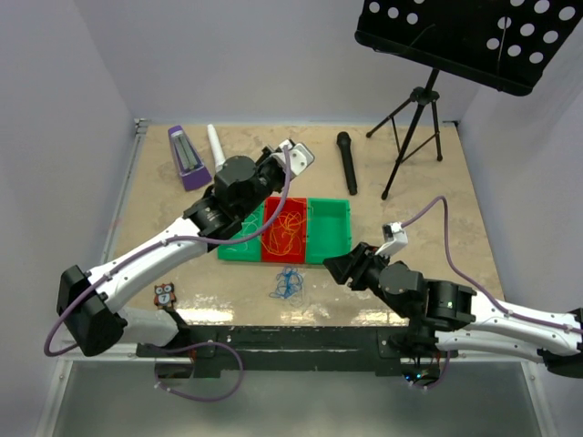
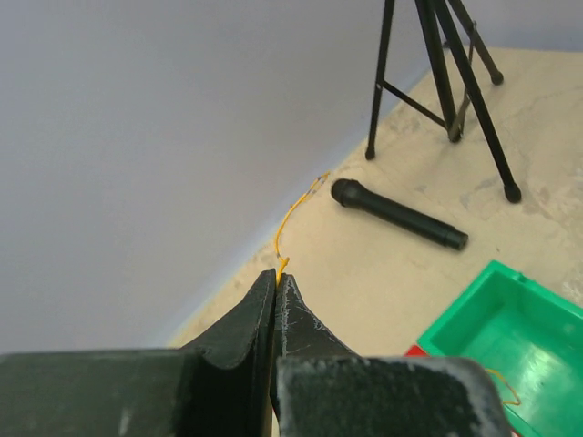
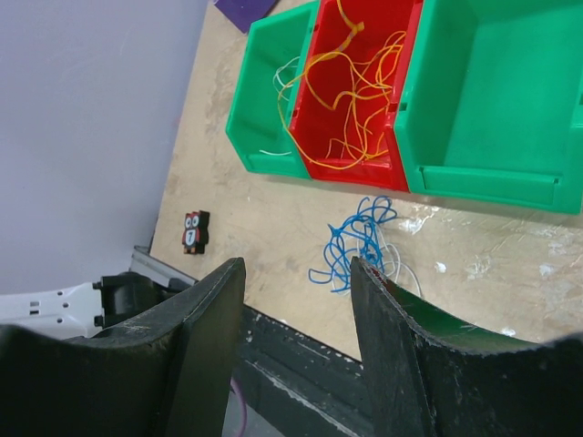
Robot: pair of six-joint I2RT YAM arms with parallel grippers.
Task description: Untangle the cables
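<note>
Here, the tabletop (image 1: 428, 264) carries three bins in a row, apparently one per colour. The left green bin (image 3: 264, 162) holds white cables (image 3: 282, 73), and the red bin (image 3: 360, 173) holds orange-yellow cables (image 3: 351, 100). High above them, the left claw (image 2: 277, 284) is pinched fully closed on one orange-yellow strand (image 2: 290, 218), probably to draw it clear of its neighbours. The right claw (image 3: 296, 273) hangs parted and empty to the right of the blue cables (image 3: 357, 241). These lie on the tabletop just before the red bin, unsorted.

left jaws pinched together, right jaws — parted
</note>
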